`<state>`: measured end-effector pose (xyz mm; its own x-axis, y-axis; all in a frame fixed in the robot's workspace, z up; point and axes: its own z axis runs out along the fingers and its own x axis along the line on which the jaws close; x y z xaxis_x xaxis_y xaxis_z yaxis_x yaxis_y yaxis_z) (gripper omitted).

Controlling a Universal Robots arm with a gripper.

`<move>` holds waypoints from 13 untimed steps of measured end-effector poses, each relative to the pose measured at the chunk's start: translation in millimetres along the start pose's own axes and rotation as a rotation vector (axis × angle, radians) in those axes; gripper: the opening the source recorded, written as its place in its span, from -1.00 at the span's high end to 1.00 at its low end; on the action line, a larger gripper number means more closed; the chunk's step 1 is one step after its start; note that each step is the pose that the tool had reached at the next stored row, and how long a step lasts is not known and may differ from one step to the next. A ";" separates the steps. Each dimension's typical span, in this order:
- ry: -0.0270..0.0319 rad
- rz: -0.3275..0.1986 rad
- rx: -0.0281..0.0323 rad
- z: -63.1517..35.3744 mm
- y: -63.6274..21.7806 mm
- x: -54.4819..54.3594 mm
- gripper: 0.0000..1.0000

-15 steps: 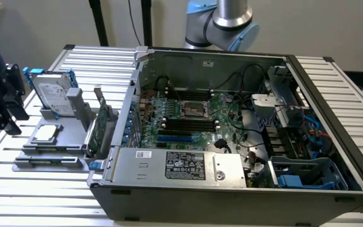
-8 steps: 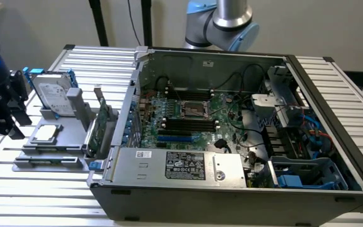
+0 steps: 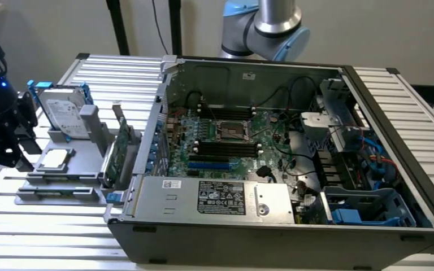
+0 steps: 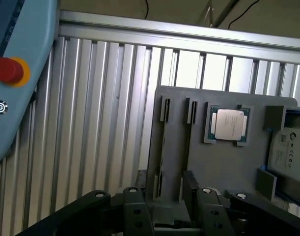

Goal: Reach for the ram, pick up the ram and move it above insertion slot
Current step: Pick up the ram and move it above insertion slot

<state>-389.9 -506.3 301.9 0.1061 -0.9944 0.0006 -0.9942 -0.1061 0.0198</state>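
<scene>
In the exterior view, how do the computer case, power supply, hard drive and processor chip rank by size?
1. computer case
2. power supply
3. hard drive
4. processor chip, clearly smallest

None looks much nearer the camera than the others, so the order seems safe.

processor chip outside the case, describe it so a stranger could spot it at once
Find the open computer case; on the exterior view's left of it sits a grey holder tray. The processor lies flat in a square recess there, a small silver-topped square, unlike the upright hard drive and the upright green expansion card.
</scene>
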 end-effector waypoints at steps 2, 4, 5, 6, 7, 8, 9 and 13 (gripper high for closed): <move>0.0000 0.000 0.0000 3.7 -0.1 0.0 0.15; 0.0000 0.001 0.0000 7.3 -0.2 -0.1 0.15; -0.0001 0.002 0.0000 9.2 -0.2 -0.2 0.15; 0.0000 0.003 0.0000 10.9 -0.3 -0.3 0.15; 0.0000 0.004 -0.0001 12.7 -0.3 -0.4 0.15; -0.0001 0.007 0.0000 14.6 -0.4 -0.5 0.15; -0.0002 0.009 0.0000 16.5 -0.4 -0.7 0.15; -0.0003 0.017 0.0000 23.7 -0.6 -1.2 0.15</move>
<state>-389.9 -505.2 278.2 0.0891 -0.9960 0.0006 -0.9958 -0.0890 0.0198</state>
